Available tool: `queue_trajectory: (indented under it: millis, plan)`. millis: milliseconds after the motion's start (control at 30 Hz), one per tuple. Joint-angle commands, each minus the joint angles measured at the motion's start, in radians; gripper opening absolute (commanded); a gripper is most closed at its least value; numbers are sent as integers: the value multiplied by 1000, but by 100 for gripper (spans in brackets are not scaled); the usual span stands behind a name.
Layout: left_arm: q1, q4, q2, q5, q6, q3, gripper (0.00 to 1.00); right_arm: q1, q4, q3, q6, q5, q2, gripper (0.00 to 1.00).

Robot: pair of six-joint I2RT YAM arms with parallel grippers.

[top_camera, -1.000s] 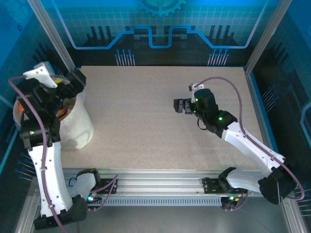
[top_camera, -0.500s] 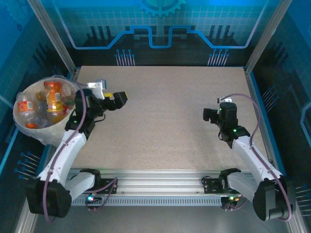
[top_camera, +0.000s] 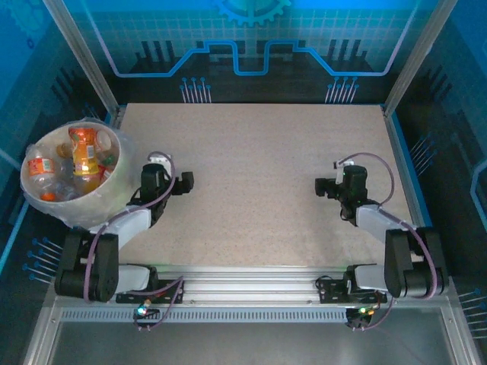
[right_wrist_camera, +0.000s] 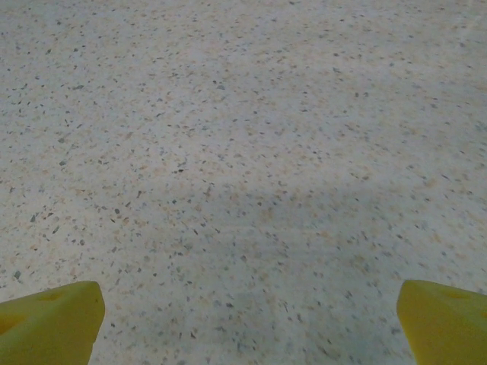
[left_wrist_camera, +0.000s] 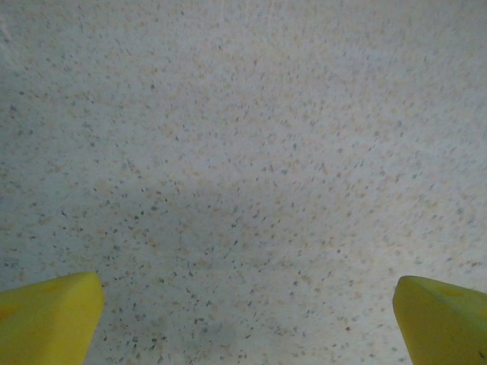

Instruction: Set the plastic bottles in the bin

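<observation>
- Both arms have pulled back toward the near edge since half a second ago. The left gripper (top_camera: pixel 185 181) has come nearer and lower, and the right arm has folded up tighter on the right.
- The left gripper's jaws are spread wide with nothing between them. Its yellow fingers (left_wrist_camera: pixel 49 315) sit far apart over the bare table (top_camera: pixel 259 152).
- The right gripper (top_camera: pixel 319 186) is the same: jaws spread wide, nothing held, only speckled table under it.
- The plastic bottles (top_camera: pixel 84 156) I can see are in the bin (top_camera: pixel 95 214), at the left side of the table. I see none lying on the table, so the job looks done (or very nearly).
- One thing that could go wrong is that the left arm lies just beside the bin's wall. I cannot tell if they touch. If that arm swings left, it could bump the bin.
- The bin seems to sit right at the table's left edge, so a hard bump might tip it and spill bottles.
- The bottles are piled up close to the rim, so a shake could make a top one roll out.
- The thin clear liner (top_camera: pixel 76 125) could catch on the arm and get tugged.
</observation>
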Motion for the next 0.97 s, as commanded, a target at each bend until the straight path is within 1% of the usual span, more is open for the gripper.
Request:
queue_trajectory:
  millis: [0, 100, 167, 200, 233, 267, 300, 367, 433, 500, 600, 933]
  plan:
    - [0, 148, 73, -1, 60, 8, 99, -14, 163, 33, -55, -62, 48, 100]
    - [3, 235, 121, -8, 90, 19, 99, -20, 257, 29, -50, -103, 82, 100]
    - [14, 313, 157, -17, 94, 8, 99, -21, 357, -6, -57, -143, 117, 100]
    - [27, 334, 174, -4, 82, 1, 99, -19, 423, -33, -61, -147, 142, 100]
    - [39, 407, 188, 7, 74, -24, 99, -13, 494, -62, -68, -153, 165, 100]
    - [52, 408, 173, 27, 57, -44, 99, -5, 522, -76, -76, -145, 169, 100]
    - [60, 475, 180, 35, 55, -74, 99, 0, 505, -69, -72, -119, 166, 100]
    - [62, 662, 234, 45, 62, -138, 99, 13, 499, -65, -75, -89, 169, 100]
    - [68, 580, 219, 47, 53, -115, 99, 18, 500, -65, -76, -78, 170, 100]
    - [66, 556, 218, 26, 46, -100, 99, 18, 500, -64, -77, -77, 170, 100]
    - [65, 570, 220, 7, 43, -107, 99, 18, 500, -63, -77, -77, 170, 100]
    - [63, 573, 221, 1, 47, -105, 99, 19, 497, -62, -77, -77, 171, 100]
